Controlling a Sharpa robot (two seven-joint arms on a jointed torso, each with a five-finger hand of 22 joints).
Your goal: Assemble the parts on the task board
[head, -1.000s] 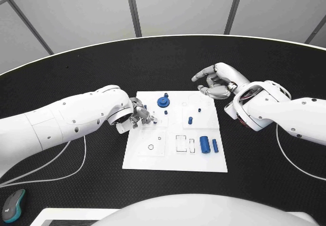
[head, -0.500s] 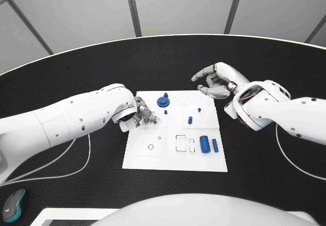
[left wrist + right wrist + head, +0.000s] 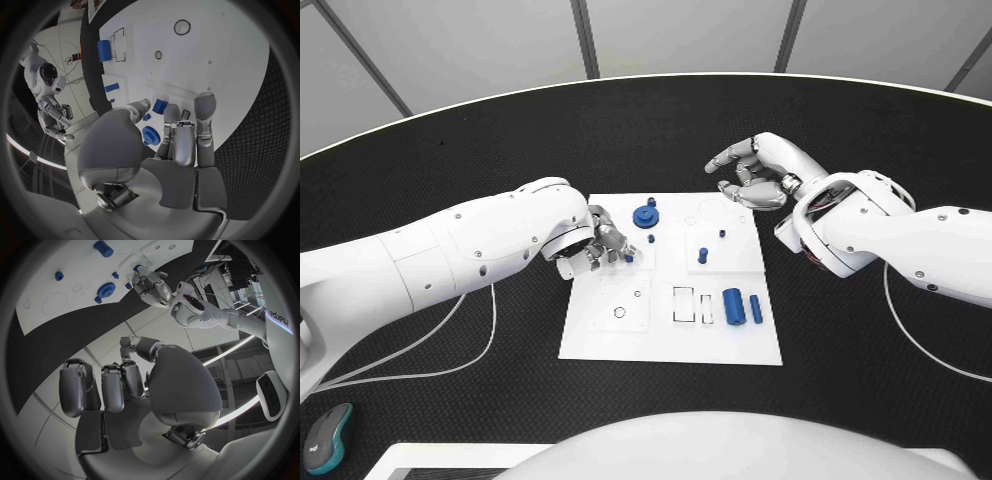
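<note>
On the white task board (image 3: 668, 345), which lies in the middle of the black tabletop (image 3: 473, 170), the small blue parts are spread out. A round gear-like part (image 3: 646, 214) stands near the board's far edge, a small peg (image 3: 651, 238) just this side of it, another short piece (image 3: 702, 255) toward the board's middle, and a thick cylinder (image 3: 734, 306) with a slimmer bar (image 3: 756, 309) just beside it near the right edge. Outlined recesses (image 3: 685, 305) and a small dark ring (image 3: 619, 312) mark places not yet filled.

Over the board's left edge the left hand (image 3: 603, 243) reaches in, its fingertips (image 3: 205, 106) brought close together around a small blue block (image 3: 160, 106). The wrist view shows the block between thumb and fingers, so the hand appears to pinch it, though contact on both sides is hard to confirm. The right hand (image 3: 759, 170) hangs above the tabletop just beyond the board's far right corner, fingers curled loosely inward with nothing in them.

By my judgement the step in hand is picking or seating that small block at the left edge. The next move calls for a firm pinch, then a careful carry over the matching recess, keeping the block level and clear of the gear-like part close by.
</note>
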